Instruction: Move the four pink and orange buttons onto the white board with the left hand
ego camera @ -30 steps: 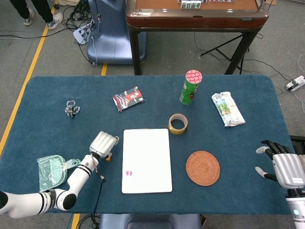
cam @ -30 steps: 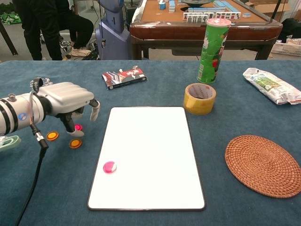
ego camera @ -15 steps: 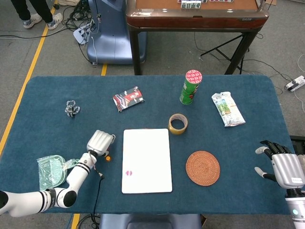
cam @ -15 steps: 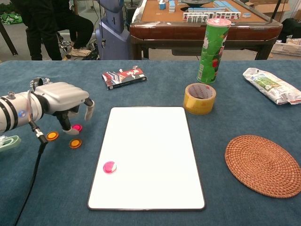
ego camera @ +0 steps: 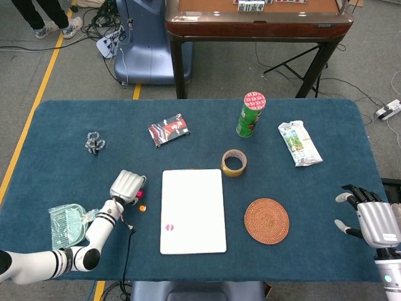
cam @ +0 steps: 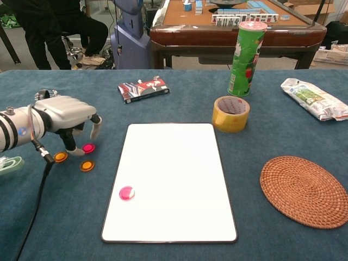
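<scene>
tape roll (cam: 230, 113) and chip can (cam: 245, 57) stand beyond the white board (cam: 174, 179).

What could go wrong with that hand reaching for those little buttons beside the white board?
The left hand hovers over three small flat buttons lying close together: a pink button and two orange ones. Its fingers might nudge one away or pick up none. A dangling cable by the wrist could also sweep the buttons.

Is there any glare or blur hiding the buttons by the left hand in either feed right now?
Chest view: sharp, even light, no glare; two orange buttons and a pink button show clearly below the left hand. Head view: also sharp, but the buttons are tiny there and partly covered by the hand; white board not washed out.
</scene>
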Motion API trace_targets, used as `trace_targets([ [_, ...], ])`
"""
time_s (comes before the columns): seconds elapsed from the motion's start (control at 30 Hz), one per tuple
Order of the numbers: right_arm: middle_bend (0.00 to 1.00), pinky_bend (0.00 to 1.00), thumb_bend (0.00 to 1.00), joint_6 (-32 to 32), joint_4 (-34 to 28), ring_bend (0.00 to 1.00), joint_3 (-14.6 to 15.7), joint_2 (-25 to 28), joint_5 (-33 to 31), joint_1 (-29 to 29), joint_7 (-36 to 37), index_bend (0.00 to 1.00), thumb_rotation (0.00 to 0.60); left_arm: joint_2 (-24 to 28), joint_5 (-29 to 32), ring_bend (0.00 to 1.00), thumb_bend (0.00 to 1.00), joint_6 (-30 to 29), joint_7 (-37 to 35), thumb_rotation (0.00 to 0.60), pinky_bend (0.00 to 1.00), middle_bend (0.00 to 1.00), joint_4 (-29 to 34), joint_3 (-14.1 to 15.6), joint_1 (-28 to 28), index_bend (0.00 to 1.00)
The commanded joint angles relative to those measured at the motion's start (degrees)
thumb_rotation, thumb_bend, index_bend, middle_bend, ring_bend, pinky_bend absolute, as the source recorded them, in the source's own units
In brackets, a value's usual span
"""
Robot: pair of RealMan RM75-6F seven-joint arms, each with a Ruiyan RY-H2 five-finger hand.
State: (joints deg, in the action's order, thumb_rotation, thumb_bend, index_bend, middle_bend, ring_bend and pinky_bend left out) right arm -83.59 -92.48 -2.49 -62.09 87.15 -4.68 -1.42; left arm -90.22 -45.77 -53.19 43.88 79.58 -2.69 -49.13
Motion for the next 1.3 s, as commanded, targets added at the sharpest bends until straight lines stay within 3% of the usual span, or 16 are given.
trace_targets([
  [0.03, 0.26, 0.32, 0.01, 0.03, 0.0, 0.24, 0.01, 0.01, -0.01, -0.01, 0.01, 0.4, 0.6, -0.09, -0.02, 1.0, 0.23, -0.01, 0.09, 0.6, 1.0, 1.0, -0.12, 0.19, 0.05, 0.57],
  [1.3, 0.26, 0.32, 0.01, 0.1, 0.08, 0.24, -0.06, 0.13, -0.14, -0.04, 0.3, 0.4, 0.6, -0.41, 5.53, 1.0, 0.26, 0.53, 3.51, 0.6, 1.0, 1.0, -0.02, 0.61, -1.5, 0.58],
])
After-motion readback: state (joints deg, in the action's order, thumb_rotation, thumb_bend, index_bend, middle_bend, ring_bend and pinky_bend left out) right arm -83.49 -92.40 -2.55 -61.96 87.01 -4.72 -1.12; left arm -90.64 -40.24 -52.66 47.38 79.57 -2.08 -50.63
